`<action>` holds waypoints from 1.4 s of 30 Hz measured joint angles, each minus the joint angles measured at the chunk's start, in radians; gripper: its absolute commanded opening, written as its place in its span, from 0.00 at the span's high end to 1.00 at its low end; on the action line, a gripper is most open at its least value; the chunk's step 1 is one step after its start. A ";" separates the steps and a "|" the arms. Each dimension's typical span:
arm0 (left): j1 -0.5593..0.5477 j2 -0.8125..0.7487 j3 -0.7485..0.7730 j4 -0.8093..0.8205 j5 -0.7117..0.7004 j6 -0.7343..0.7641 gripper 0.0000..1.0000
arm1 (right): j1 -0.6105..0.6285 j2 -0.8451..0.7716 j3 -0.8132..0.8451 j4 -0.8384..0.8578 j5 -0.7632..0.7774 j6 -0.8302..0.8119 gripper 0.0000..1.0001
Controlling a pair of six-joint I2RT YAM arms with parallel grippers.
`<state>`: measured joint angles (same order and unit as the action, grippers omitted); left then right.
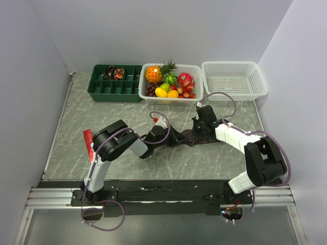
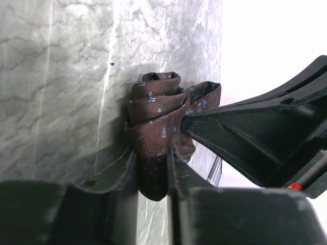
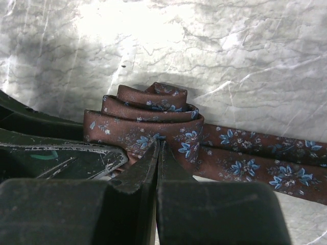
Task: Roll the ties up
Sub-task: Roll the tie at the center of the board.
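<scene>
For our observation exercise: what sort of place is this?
Probably a robotics lab bench: two arms bolted at a table's edge, plain walls around, staged props like a fruit basket.

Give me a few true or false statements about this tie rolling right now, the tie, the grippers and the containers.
1. The tie is partly rolled, a flat tail trailing from the coil. True.
2. The left gripper is wide open, clear of the tie. False: its fingers clamp the coil's fabric.
3. The middle basket holds fruit. True.
4. The green tray sits at the near edge. False: it is at the far edge of the table, left of that basket.
5. The tie is plain yellow. False: dark brown with small blue flowers.
</scene>
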<state>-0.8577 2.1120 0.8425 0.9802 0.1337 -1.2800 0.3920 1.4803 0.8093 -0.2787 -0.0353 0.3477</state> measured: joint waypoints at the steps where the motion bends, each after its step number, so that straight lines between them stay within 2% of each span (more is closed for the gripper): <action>1: 0.000 0.000 -0.005 0.009 -0.001 0.001 0.91 | 0.001 0.000 0.000 0.000 -0.004 0.000 1.00; 3: 0.000 0.000 -0.012 0.019 -0.001 0.005 0.99 | 0.004 0.000 0.000 0.000 -0.010 0.002 1.00; 10: 0.018 -0.072 -0.056 -0.040 0.000 0.056 0.99 | 0.035 0.000 0.006 -0.003 -0.023 0.003 1.00; 18: 0.053 -0.259 -0.055 -0.357 -0.039 0.225 0.99 | 0.058 0.002 0.037 -0.021 -0.037 0.003 1.00; 24: 0.055 -0.299 0.023 -0.553 -0.079 0.329 0.99 | 0.083 0.050 0.053 -0.022 -0.037 0.007 1.00; 42: 0.044 -0.304 0.102 -0.714 -0.123 0.449 0.99 | 0.109 0.120 0.076 -0.022 -0.032 0.026 1.00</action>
<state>-0.8135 1.8076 0.9447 0.2661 0.0105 -0.8314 0.5007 1.6005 0.8852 -0.3008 -0.0673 0.3733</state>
